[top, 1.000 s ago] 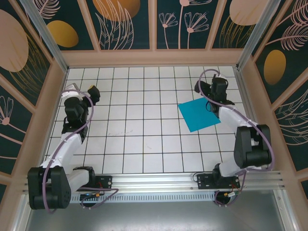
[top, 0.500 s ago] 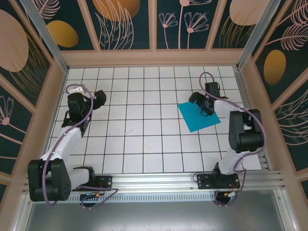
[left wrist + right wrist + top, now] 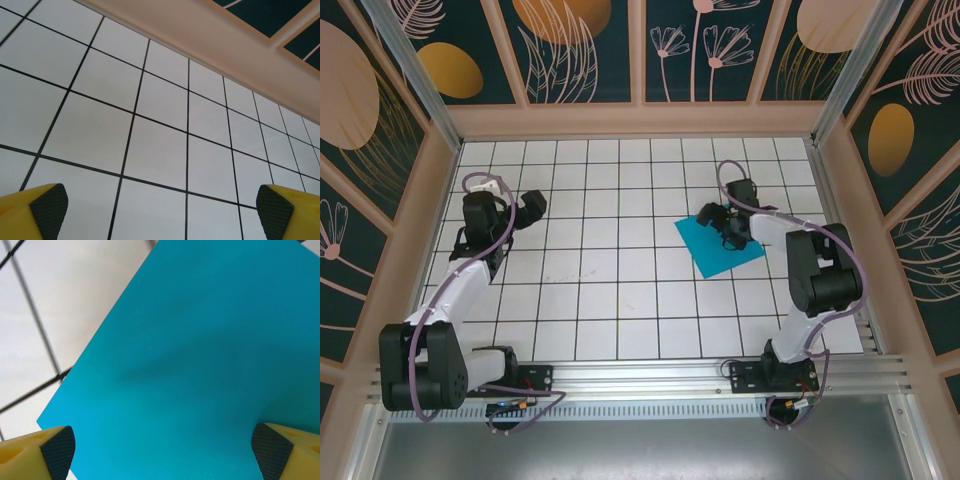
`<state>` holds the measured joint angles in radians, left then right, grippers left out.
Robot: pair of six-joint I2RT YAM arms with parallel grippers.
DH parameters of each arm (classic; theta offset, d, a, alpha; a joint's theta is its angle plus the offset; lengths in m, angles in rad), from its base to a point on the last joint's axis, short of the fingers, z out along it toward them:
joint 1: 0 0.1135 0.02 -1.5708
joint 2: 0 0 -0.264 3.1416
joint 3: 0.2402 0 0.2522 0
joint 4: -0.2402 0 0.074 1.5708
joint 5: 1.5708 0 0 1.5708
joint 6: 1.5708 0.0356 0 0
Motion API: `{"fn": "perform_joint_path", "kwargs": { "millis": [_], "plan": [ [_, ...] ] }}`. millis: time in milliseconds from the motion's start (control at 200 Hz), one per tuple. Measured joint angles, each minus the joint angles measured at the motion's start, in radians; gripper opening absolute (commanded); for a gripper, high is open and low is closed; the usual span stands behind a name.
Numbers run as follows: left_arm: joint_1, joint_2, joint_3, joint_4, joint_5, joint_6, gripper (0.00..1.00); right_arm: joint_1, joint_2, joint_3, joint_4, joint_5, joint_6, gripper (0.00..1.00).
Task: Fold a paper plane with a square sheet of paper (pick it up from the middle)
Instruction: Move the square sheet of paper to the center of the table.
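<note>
The square sheet of paper (image 3: 718,256) is teal-blue and lies flat on the white tiled table (image 3: 610,290), right of centre. My right gripper (image 3: 724,225) is low over the sheet's far part, open wide. In the right wrist view the sheet (image 3: 190,340) spans the gap between both fingertips and shows a soft bulge across its middle; the right gripper (image 3: 162,450) holds nothing. My left gripper (image 3: 532,203) hangs open over bare tiles at the far left. In its own view the left gripper (image 3: 160,212) has only tiles between its pads.
A wooden rail (image 3: 640,122) bounds the far edge of the table, and side walls (image 3: 845,200) rise close to the right arm. The arm bases sit on the metal rail (image 3: 640,378) at the near edge.
My right gripper has come down and leftward onto the sheet, and the sheet has slid about half a tile left. My left gripper has drifted slightly right.
</note>
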<state>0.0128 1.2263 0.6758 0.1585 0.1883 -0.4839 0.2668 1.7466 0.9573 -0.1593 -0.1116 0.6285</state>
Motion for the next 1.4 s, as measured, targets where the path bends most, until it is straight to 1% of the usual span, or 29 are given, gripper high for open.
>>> {"fn": "perform_joint_path", "kwargs": {
  "millis": [145, 255, 330, 400, 470, 555, 636, 771, 921, 1046, 1116, 1286, 1356, 1401],
  "plan": [
    [0.0, 0.013, 0.006, -0.002, 0.034, 0.0, 0.98, 0.18, 0.005, 0.006, 0.005, 0.0, 0.064, 0.94],
    [0.0, 0.015, 0.006, -0.003, 0.045, 0.0, 0.99, 0.327, 0.042, 0.06, -0.018, 0.007, 0.121, 0.94],
    [0.0, 0.016, 0.006, -0.003, 0.05, 0.0, 0.99, 0.391, 0.071, 0.109, -0.045, 0.009, 0.141, 0.94],
    [0.0, 0.016, 0.006, -0.006, 0.053, 0.0, 0.98, 0.421, 0.089, 0.151, -0.089, 0.012, 0.141, 0.94],
    [0.0, 0.016, 0.006, -0.006, 0.059, 0.0, 0.98, 0.426, 0.101, 0.19, -0.137, 0.018, 0.118, 0.93],
    [0.0, 0.016, 0.006, -0.006, 0.063, 0.0, 0.98, 0.421, 0.143, 0.276, -0.19, 0.016, 0.068, 0.87],
    [0.0, 0.018, 0.006, -0.006, 0.066, 0.0, 0.99, 0.417, 0.212, 0.368, -0.2, 0.005, 0.024, 0.87],
    [0.0, 0.022, 0.007, -0.007, 0.069, 0.0, 0.98, 0.413, 0.306, 0.457, -0.219, -0.002, -0.013, 0.86],
    [0.0, 0.027, 0.007, -0.01, 0.075, 0.0, 0.98, 0.396, 0.347, 0.531, -0.236, -0.005, -0.028, 0.86],
    [0.0, 0.028, 0.007, -0.014, 0.078, 0.0, 0.98, 0.375, 0.354, 0.529, -0.232, 0.002, -0.027, 0.86],
    [0.0, 0.029, 0.007, -0.014, 0.081, 0.0, 0.99, 0.362, 0.341, 0.498, -0.21, 0.008, -0.019, 0.86],
    [0.0, 0.035, 0.007, -0.015, 0.092, -0.001, 0.99, 0.316, 0.233, 0.349, -0.198, 0.089, 0.018, 0.86],
    [0.0, 0.043, 0.007, -0.015, 0.095, -0.001, 0.99, 0.294, 0.196, 0.311, -0.226, 0.12, 0.025, 0.87],
    [0.0, 0.05, 0.007, -0.016, 0.097, -0.002, 0.98, 0.283, 0.181, 0.303, -0.251, 0.135, 0.019, 0.89]
  ]
}}
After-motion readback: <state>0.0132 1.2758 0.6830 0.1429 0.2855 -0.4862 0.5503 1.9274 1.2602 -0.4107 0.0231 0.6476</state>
